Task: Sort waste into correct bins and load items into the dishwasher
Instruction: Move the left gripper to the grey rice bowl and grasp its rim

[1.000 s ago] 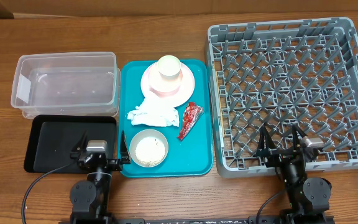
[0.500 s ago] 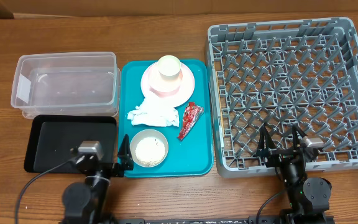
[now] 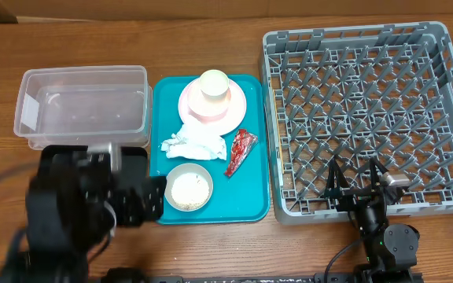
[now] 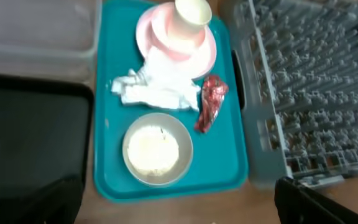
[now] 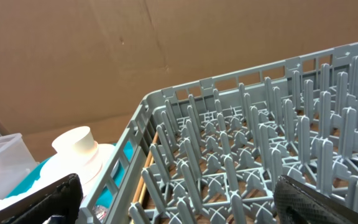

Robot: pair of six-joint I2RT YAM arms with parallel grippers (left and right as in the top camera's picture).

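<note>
On the teal tray (image 3: 252, 169) lie a crumpled white napkin (image 3: 193, 143), a red wrapper (image 3: 240, 151) and a whitish-grey bowl holding white rice (image 3: 188, 189). A cream cup (image 3: 213, 85) stands upside down on a pink bowl and plate (image 3: 211, 110). My left gripper (image 3: 144, 200) is raised, blurred and open, over the black tray (image 3: 136, 157) beside the rice bowl (image 4: 157, 149). The left wrist view also shows the napkin (image 4: 157, 93), the wrapper (image 4: 210, 106) and the cup (image 4: 191, 15). My right gripper (image 3: 358, 179) is open and empty at the near edge of the grey dish rack (image 3: 368, 110).
The clear tub (image 3: 81, 106) stands empty behind the black tray. The rack (image 5: 260, 143) fills the right wrist view, with the cup (image 5: 73, 146) beyond its left wall. The left arm hides most of the black tray in the overhead view.
My left arm has risen from its low rest pose and now looms large and blurred over the black tray. The right arm and all objects have not moved.
</note>
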